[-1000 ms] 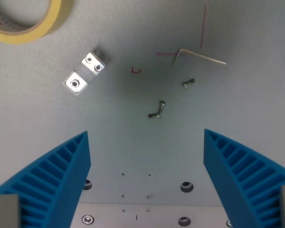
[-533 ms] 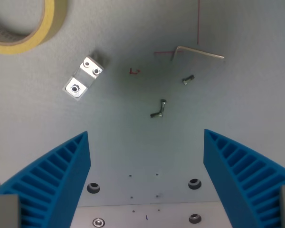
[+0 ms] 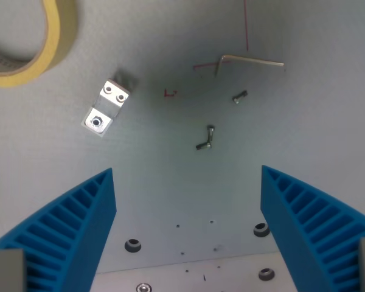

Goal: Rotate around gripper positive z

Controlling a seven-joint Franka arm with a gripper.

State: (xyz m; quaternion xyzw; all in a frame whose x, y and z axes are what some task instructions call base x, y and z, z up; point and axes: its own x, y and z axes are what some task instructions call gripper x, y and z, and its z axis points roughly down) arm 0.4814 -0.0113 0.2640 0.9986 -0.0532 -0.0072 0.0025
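Gripper: spread wide, two blue ribbed fingers at the near corners of the wrist view, nothing between them, hovering above the table and clear of every part.
Task's thing: the gripper itself, centred over the grey surface, with the small hardware all on the far side of it.
Progress: hard to judge from one view; a turn about the tool's own axis shows as the scene turning in the wrist view, so some rotation is done, but no saying how much is left. No end angle given in the task either.
Two screws: just far of centre, lying touching in a rough V.
Single screw: a little farther and to the right, apart from the pair.
Allen key: far right, long leg running left to right, short leg bent toward the near side at its left end.
Red marks: far of centre, a small one, a line by the key and a thin line at the far edge.
Metal bracket: left, tilted, holes showing.
Tape roll: far left corner, yellow, partly cut off.
Bolt holes: near edge, by a paler strip.
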